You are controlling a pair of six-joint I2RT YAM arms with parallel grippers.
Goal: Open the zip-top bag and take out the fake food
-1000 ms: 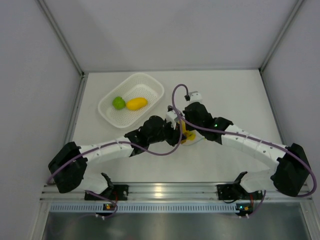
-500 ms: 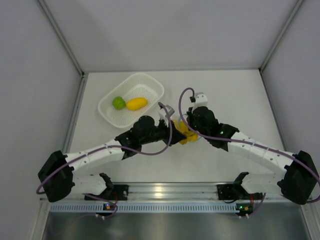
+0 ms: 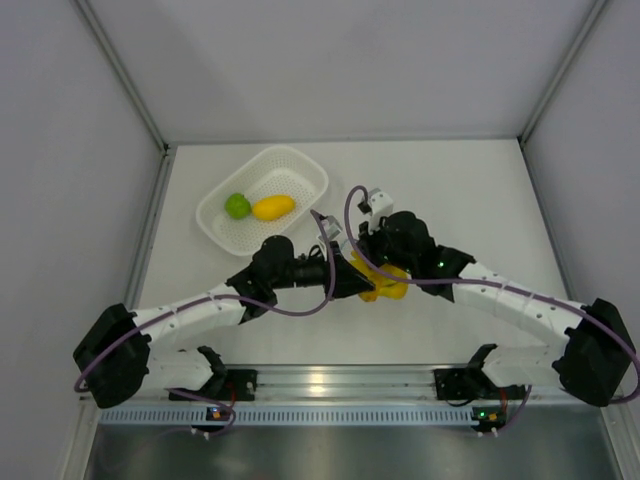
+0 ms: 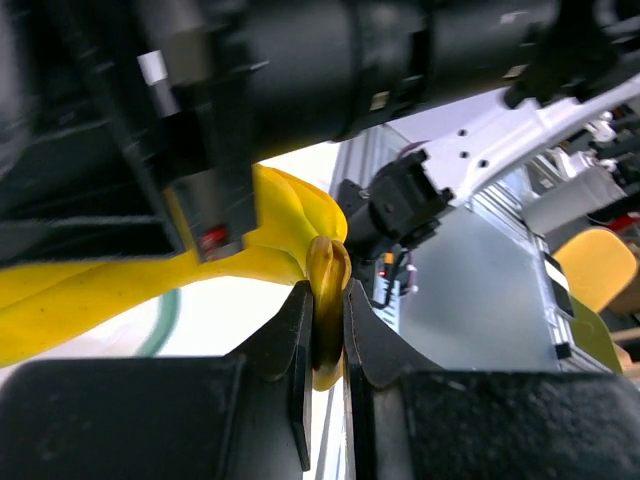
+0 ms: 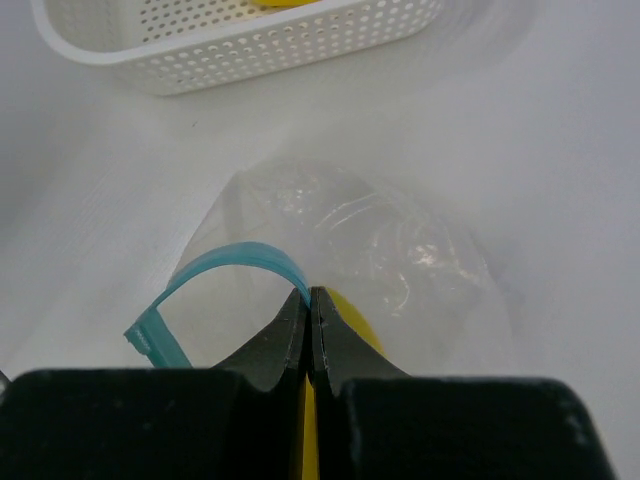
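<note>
Nearest the bases, the left arm's fingers (image 4: 297, 340) were clamped on a thin tip of the yellow banana bunch (image 4: 290, 225). The right arm's fingers (image 5: 282, 345) were pressed together on the lip of the zip-top bag (image 5: 380, 235), just beside its blue zip strip (image 5: 235, 258).

The step in hand looked like drawing the banana out through the mouth. To do it well, the right arm should anchor the lip while the left draws straight away from it, in line with the opening. A sideways pull could drag the light bag along, and the narrow pinch on the tip might slip.

The bag was clear and crinkled, hanging from the right fingers above the desk, its strip bowed up in an arch, which suggested an open mouth. A patch of yellow showed at the lip.

Farther off, the white basket (image 5: 250, 50) held the green fruit (image 3: 237, 206) and the yellow-orange oval fruit (image 3: 273, 207), well apart from the bag.
</note>
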